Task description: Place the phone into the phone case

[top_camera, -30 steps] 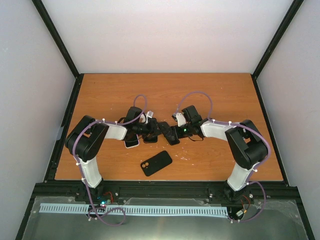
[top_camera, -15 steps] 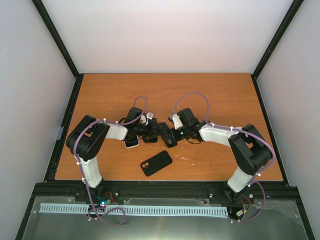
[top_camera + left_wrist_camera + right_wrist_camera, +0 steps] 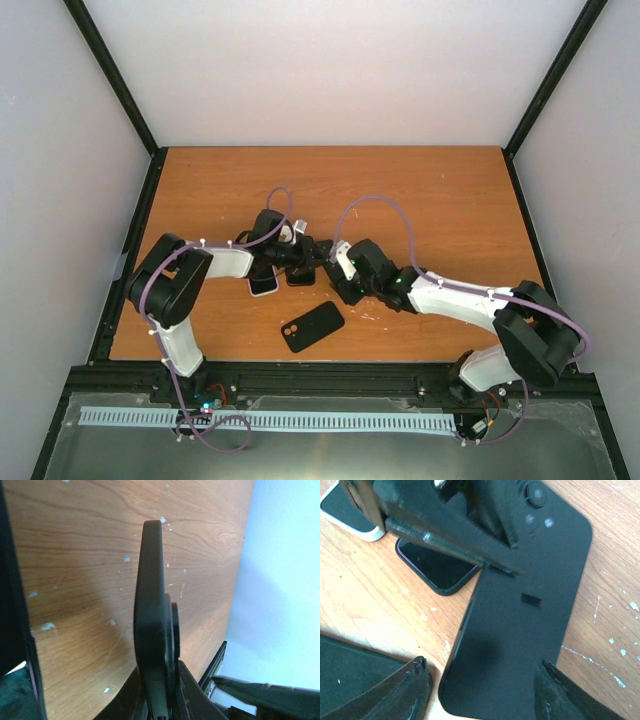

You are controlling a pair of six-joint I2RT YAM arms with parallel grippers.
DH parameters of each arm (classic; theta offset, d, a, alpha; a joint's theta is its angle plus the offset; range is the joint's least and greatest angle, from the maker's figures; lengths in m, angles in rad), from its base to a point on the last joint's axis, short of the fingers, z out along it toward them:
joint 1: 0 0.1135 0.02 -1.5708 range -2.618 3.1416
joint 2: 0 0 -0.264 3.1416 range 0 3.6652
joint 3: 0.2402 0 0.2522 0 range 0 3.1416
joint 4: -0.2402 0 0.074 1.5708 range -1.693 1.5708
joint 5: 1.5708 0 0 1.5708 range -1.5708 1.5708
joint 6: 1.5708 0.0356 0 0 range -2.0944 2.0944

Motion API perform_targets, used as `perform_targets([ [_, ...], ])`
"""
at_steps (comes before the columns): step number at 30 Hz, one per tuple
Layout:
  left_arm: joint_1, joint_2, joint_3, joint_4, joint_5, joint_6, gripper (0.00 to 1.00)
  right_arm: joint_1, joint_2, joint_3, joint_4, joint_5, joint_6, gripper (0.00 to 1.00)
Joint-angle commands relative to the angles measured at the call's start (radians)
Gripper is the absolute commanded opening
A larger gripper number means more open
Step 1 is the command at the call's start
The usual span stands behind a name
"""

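My left gripper [image 3: 159,680] is shut on one end of a black phone [image 3: 150,605], which shows edge-on above the wooden table. In the right wrist view the phone's [image 3: 530,590] black back, with its camera lenses, faces the camera, and the left gripper's fingers [image 3: 445,535] clamp its far end. My right gripper [image 3: 480,680] is open, one finger on each side of the phone's near end. From above, the two grippers meet at mid-table: the left gripper [image 3: 318,257] and the right gripper [image 3: 340,280]. The empty black phone case [image 3: 312,327] lies flat nearer the front edge.
Two other phones lie under the left arm: a white-rimmed phone [image 3: 263,283] [image 3: 345,510] and a black phone [image 3: 300,277] [image 3: 432,570], screen up. Black frame rails border the table [image 3: 450,200], with white walls beyond.
The left gripper has shut on the phone. The right arm has bent further out to the right, turning and raising its gripper at the phone's near end.
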Motion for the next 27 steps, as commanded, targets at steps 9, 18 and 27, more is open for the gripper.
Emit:
perform_targets([
  [9, -0.005, -0.107, 0.053, -0.001, 0.093, -0.059, 0.06, 0.171, -0.012, -0.063, 0.138, 0.364, -0.175, 0.64],
  [18, -0.005, -0.138, 0.038, -0.026, 0.115, -0.088, 0.07, 0.257, -0.004, -0.061, 0.207, 0.637, -0.247, 0.39],
  [27, -0.005, -0.191, 0.012, 0.017, 0.124, -0.165, 0.16, 0.296, -0.043, -0.074, 0.23, 0.672, -0.268, 0.03],
])
